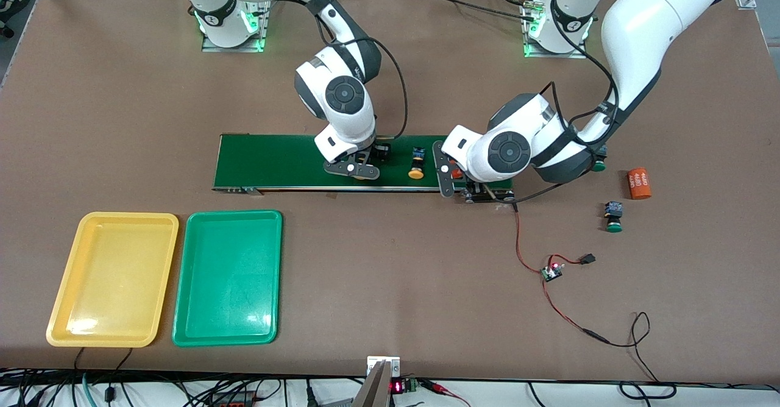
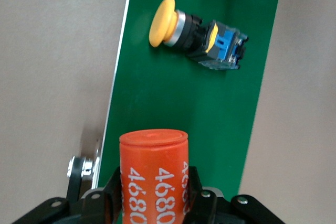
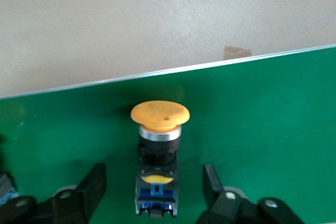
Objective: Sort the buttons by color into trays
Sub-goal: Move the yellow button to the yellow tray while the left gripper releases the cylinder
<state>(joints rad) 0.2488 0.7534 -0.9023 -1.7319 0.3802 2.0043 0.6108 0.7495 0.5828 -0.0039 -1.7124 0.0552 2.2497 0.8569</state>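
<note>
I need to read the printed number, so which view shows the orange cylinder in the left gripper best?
The left wrist view: the orange cylinder is at its lower middle, white digits legible, held in the left gripper. The front view shows only a sliver under the arm; the right wrist view shows none.

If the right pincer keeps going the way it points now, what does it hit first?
The right pincer straddles a yellow-capped button lying on the green belt, fingers apart on either side of its body. Straight on, it would likely meet that button first, then the belt under it; depth is hard to judge.
</note>
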